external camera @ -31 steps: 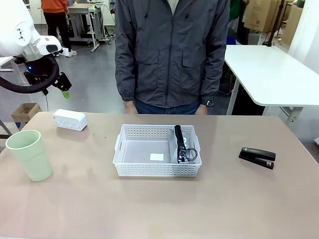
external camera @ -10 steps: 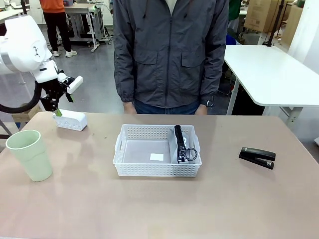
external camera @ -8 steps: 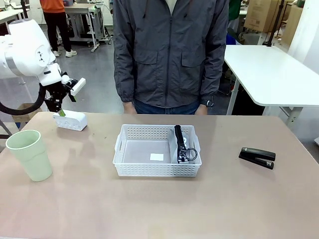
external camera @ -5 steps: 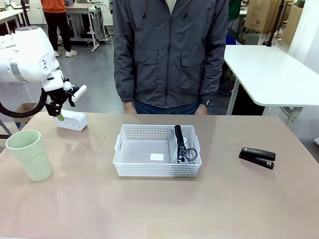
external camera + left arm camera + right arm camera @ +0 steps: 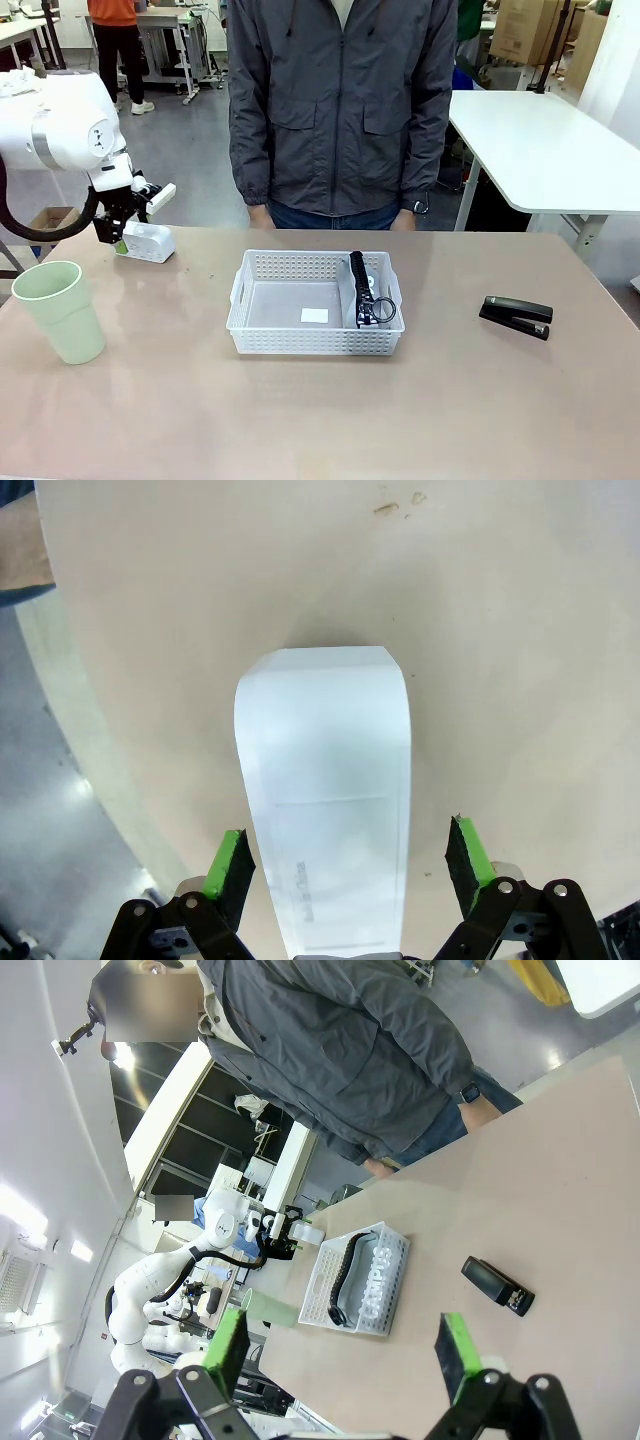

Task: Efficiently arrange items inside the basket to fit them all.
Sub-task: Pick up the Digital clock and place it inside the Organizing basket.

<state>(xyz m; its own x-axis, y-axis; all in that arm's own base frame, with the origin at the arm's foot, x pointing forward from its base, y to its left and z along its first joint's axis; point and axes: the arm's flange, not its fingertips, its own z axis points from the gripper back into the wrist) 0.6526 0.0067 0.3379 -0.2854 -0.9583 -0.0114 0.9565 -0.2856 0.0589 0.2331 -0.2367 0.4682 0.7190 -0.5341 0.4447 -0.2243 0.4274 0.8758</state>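
The white basket (image 5: 290, 305) stands mid-table with the grey shoe (image 5: 359, 288) on its side against the right wall, black sole facing inward. The small white boxy object (image 5: 150, 243) lies at the far left, and my left gripper (image 5: 122, 238) is down at its left end. In the left wrist view the boxy object (image 5: 325, 780) sits between the open green-padded fingers (image 5: 231, 858) of my left gripper (image 5: 350, 852), with gaps on both sides. The pale green cup (image 5: 60, 310) stands front left. The black stapler (image 5: 515, 316) lies to the right. My right gripper (image 5: 344, 1345) hangs open, high above the table.
A person in a grey jacket (image 5: 340, 110) stands at the far edge behind the basket, hands down below the tabletop. The right wrist view shows the basket (image 5: 372, 1282), the stapler (image 5: 497, 1286) and the cup (image 5: 268, 1310) far off. Another white table (image 5: 550, 150) stands back right.
My left gripper has come down and to the right from above the table's far-left corner until its open fingers straddle the white boxy object. Nothing else has moved.
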